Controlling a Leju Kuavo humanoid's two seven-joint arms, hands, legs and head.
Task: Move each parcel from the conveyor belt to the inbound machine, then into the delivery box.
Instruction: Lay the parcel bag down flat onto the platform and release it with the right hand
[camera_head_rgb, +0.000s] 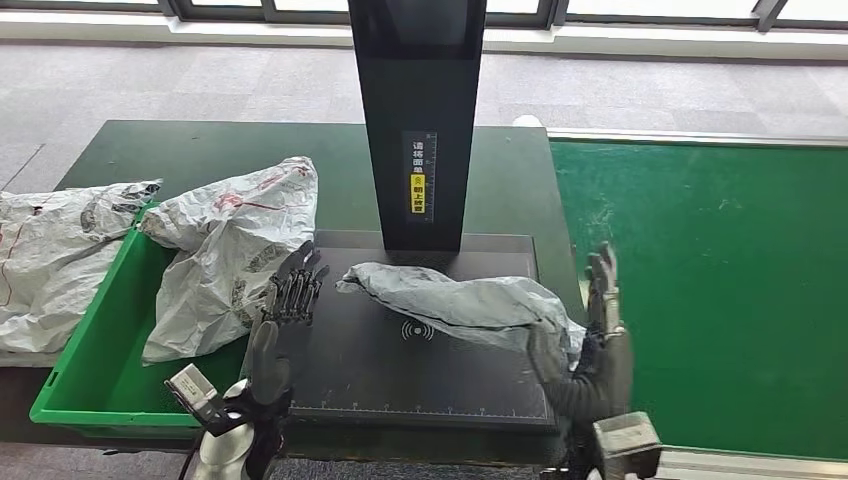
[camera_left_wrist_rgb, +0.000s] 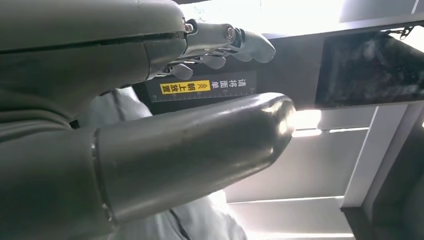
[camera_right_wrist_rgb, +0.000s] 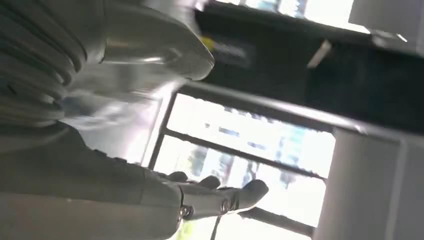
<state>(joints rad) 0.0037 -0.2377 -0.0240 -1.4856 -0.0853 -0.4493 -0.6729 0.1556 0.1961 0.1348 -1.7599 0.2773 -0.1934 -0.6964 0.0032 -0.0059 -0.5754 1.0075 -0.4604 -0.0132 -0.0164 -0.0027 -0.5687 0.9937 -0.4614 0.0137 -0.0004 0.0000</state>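
Already a grey parcel (camera_head_rgb: 470, 303) lies on the black scanner plate (camera_head_rgb: 400, 375) between the left hand (camera_head_rgb: 290, 290) and right hand (camera_head_rgb: 600, 300), fingers spread and holding nothing, while two bags (camera_head_rgb: 230, 240) crowd the green box (camera_head_rgb: 90, 370), so boxing this one remains.

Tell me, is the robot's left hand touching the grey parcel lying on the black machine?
Apart. The head view shows bare black scanner plate between the left hand and the near end of the grey parcel.
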